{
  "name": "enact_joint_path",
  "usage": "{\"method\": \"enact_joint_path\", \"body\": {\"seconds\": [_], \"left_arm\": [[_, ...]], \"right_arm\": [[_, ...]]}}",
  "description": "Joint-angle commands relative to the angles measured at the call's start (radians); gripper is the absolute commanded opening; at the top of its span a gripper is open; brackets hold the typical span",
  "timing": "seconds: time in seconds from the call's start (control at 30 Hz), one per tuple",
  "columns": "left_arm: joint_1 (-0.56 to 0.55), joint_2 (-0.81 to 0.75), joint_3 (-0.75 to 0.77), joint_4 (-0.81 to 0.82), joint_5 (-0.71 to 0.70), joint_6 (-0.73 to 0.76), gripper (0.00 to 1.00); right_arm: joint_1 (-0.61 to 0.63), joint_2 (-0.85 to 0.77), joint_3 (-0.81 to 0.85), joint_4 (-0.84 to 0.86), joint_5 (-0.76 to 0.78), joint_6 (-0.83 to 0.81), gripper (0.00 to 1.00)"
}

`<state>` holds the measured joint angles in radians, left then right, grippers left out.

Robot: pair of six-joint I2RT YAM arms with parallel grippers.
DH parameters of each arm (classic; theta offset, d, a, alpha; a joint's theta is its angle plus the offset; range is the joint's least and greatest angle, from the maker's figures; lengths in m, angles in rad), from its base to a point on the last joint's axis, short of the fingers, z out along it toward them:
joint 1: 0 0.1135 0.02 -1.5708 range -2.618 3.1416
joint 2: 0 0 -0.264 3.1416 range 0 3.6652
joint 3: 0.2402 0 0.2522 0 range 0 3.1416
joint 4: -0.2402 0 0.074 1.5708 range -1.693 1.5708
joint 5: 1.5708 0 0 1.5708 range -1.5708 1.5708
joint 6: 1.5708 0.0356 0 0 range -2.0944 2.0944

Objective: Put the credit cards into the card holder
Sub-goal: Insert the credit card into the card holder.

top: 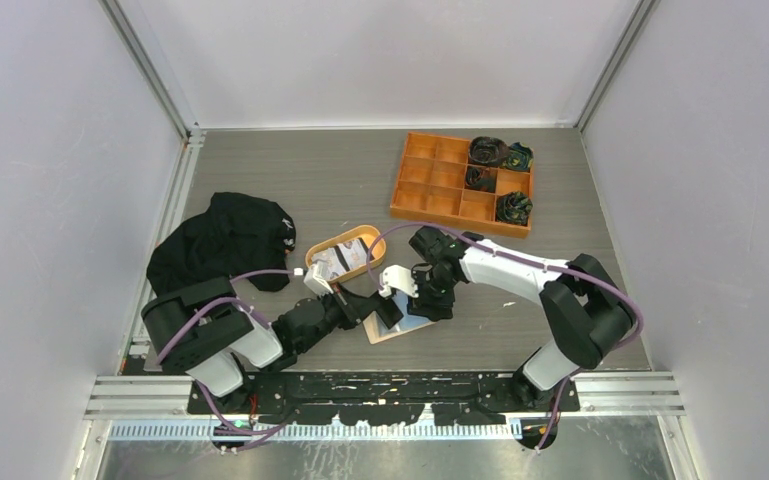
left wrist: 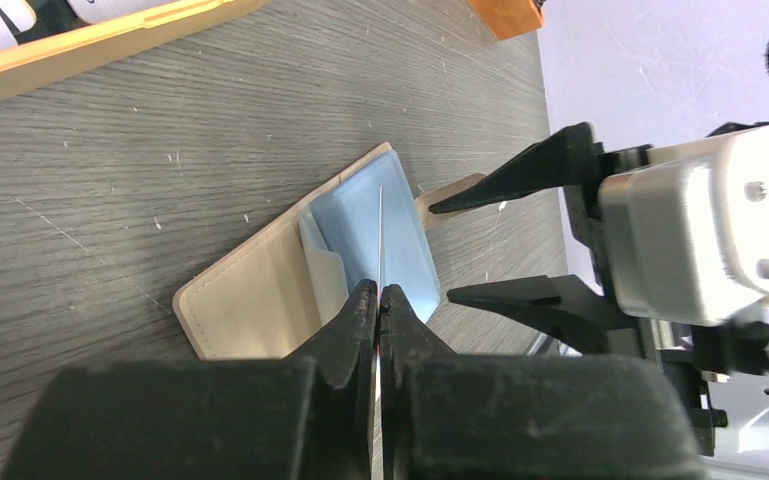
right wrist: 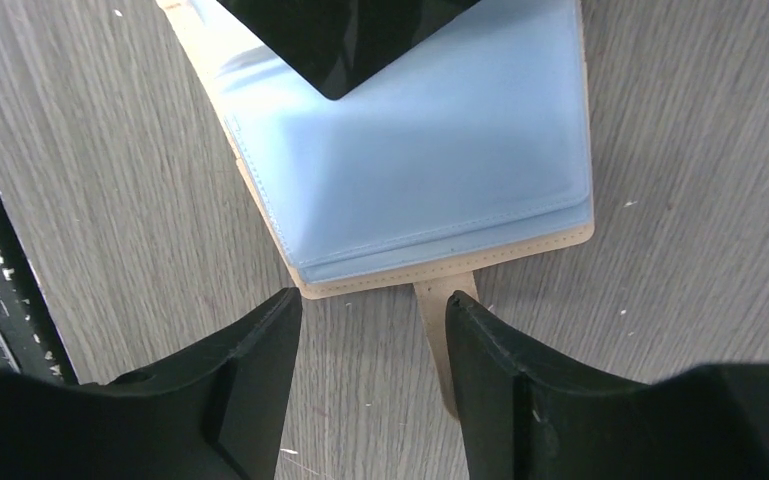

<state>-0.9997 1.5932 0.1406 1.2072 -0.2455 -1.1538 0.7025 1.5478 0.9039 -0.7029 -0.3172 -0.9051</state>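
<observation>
Between the pressed-together fingertips of my left gripper (left wrist: pixel 379 300) stands a card (left wrist: pixel 380 235), pinched on edge so that from this wrist I see only its thin line. Its far end points at the open card holder (left wrist: pixel 260 300), which lies flat on the counter (left wrist: pixel 140 140) just ahead. Beyond the holder my right gripper (right wrist: pixel 372 310) is spread, with the snap tab (right wrist: pixel 440 340) lying between its fingers, and I judge that it grips nothing. The step, as I read it, is to slide the card into one of the pale blue pockets (right wrist: pixel 430 150). To do that well I should lower the card's leading corner to the mouth of a pocket, tilt the card nearly flat, and push along the pocket rather than down into it. The holder looks light and may skate away, so my right gripper ought to pin the tab or the near edge to the counter. I cannot tell from here where the pocket's mouth lies, so I would go slowly and watch for the plastic buckling.
</observation>
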Motion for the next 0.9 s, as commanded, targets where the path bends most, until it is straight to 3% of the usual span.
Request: {"method": "enact_joint_path", "body": {"seconds": [0.0,0.87], "left_arm": [[-0.002,-0.041,0.002,0.024,-0.027,-0.01,0.0],[-0.002,0.016,-0.017,0.004,-0.005,-0.125,0.0]], "right_arm": [[0.01,0.015,0.023,0.016,0.046,0.005,0.61],[0.027,0.061,0.041,0.004,0.084,0.021,0.6]]}}
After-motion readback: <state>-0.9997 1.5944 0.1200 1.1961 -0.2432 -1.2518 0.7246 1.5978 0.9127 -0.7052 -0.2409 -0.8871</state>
